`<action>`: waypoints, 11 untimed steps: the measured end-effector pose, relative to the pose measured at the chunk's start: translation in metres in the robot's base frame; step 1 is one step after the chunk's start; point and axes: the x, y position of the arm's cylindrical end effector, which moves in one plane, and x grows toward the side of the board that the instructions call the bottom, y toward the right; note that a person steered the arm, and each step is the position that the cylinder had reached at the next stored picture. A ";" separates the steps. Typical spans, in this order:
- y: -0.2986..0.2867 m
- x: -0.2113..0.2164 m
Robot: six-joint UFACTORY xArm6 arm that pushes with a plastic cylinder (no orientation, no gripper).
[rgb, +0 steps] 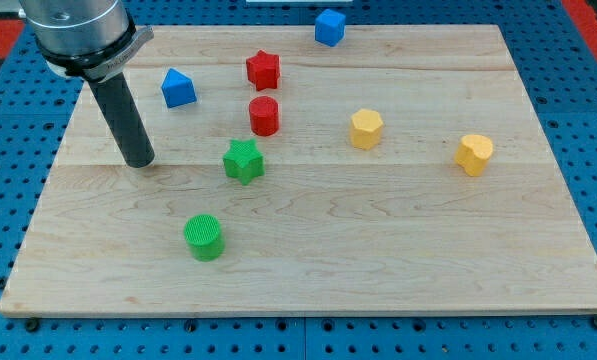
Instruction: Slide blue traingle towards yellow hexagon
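Sitting nearest: green cylinder [204, 237] on tabletop [398, 250]. Resting my tip [138, 160] below-left of blue triangle [178, 88], apart, holding nothing, lacking any gripper. Needing a rightward push toward yellow hexagon [366, 128], with red cylinder [264, 115] standing between.

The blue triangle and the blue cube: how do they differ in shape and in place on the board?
The blue triangle has a peaked top, while the blue cube has flat square faces. The triangle lies near the view's upper left, close to my tip, which is below and left of it; the cube sits at the board's top edge, far from my tip. Both share the same blue colour and look similar in size.
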 end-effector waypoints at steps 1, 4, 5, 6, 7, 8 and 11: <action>0.000 0.000; 0.010 -0.108; 0.057 -0.111; 0.044 -0.115; 0.044 -0.130; 0.044 -0.144; 0.066 -0.140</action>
